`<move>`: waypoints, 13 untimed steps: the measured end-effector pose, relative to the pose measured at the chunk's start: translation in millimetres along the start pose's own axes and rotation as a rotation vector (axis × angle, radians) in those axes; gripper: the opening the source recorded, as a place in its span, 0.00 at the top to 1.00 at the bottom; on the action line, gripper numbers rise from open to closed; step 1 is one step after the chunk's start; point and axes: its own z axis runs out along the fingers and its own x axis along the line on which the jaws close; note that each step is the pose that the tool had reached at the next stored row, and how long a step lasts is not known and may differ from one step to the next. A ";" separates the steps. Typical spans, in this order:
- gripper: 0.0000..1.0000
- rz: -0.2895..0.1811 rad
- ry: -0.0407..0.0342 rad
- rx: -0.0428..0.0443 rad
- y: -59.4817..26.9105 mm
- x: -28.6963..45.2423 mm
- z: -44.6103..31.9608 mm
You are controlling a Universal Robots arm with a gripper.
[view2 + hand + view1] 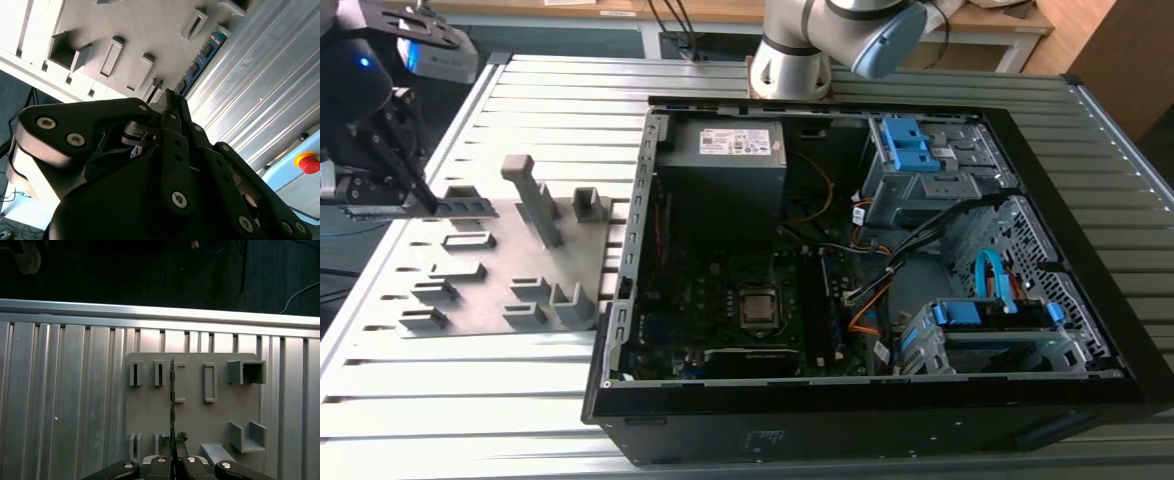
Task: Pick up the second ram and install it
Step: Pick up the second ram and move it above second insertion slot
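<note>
Gripper (pixel 168 96) is over the grey fixture plate (pixel 480 275), at the exterior view's left, well apart from the open PC case (pixel 854 415). Fingers pinch the middle of the second ram (pixel 202 60); the board runs out past the tips. Judged light, stiff, fragile. Hold it by the board edges, off chips and contacts.

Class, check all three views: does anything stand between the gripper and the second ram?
Nothing visible does. The gripper is right at the middle of the second ram, in line with it, at the grey fixture plate.
</note>
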 end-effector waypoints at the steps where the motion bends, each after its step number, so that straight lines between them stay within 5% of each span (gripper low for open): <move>1: 0.86 0.000 0.0000 0.0000 0.0 -0.3 -2.1; 13: 0.86 0.000 0.0000 0.0001 0.5 -0.8 -12.9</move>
